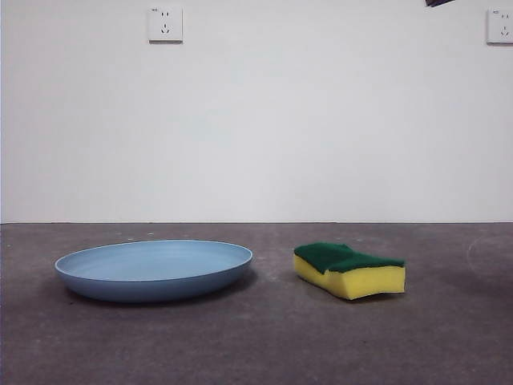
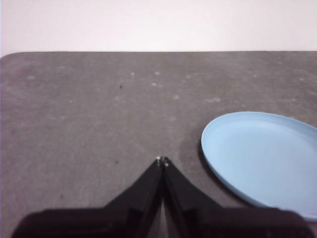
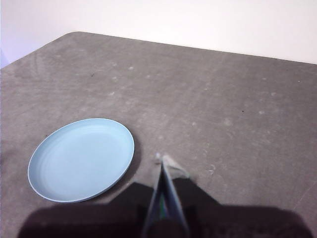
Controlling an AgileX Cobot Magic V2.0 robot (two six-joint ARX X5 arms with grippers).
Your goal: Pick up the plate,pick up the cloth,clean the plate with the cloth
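Observation:
The light blue plate (image 1: 154, 269) lies flat on the dark grey table, left of centre in the front view. The cloth, a yellow sponge with a green scouring layer (image 1: 349, 269), lies flat to its right, a short gap apart. My left gripper (image 2: 162, 159) is shut and empty, above bare table beside the plate (image 2: 265, 161). My right gripper (image 3: 162, 158) is shut and empty, above the table with the plate (image 3: 81, 158) off to one side. The sponge does not clearly show in either wrist view.
A white wall with two sockets (image 1: 165, 24) stands behind the table. A black arm tip (image 1: 439, 2) shows at the top right of the front view. The table's far edge (image 2: 158, 51) and rounded corner (image 3: 74, 33) show in the wrist views.

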